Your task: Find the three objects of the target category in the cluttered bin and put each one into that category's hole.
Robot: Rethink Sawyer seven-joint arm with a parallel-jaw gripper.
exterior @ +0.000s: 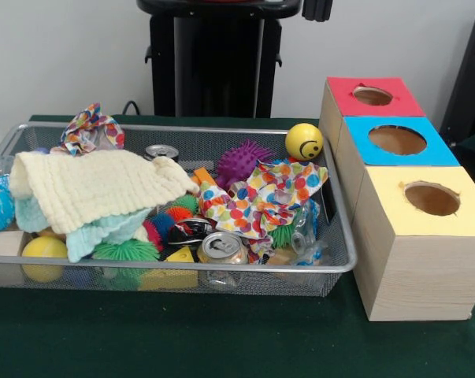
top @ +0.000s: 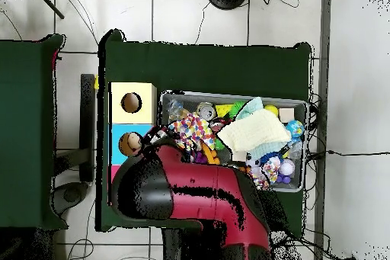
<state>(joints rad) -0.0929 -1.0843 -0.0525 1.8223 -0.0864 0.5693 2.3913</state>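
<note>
Silver wire-mesh bin (exterior: 341,236) sits on the green worktop (exterior: 221,339), long axis left-right in the front view. Three wooden boxes sit just beside its right end in a row running away from the camera: yellow-topped box (exterior: 414,236) nearest, blue-topped box (exterior: 395,142) next, red-topped box (exterior: 371,96) farthest, each with a round hole facing up.

In the bin:
- cream knitted cloth (exterior: 95,187) draped over the left half
- polka-dot fabric piece (exterior: 269,193) right of centre
- purple spiky ball (exterior: 243,161) behind it
- yellow smiley ball (exterior: 304,142) at the far right corner
- silver drinks can (exterior: 221,248) roughly upright at the near wall, top facing up

Overhead, the red and black arm (top: 206,196) covers the bin's near-base edge. End effector is just visible at the top of the front view, closed.
</note>
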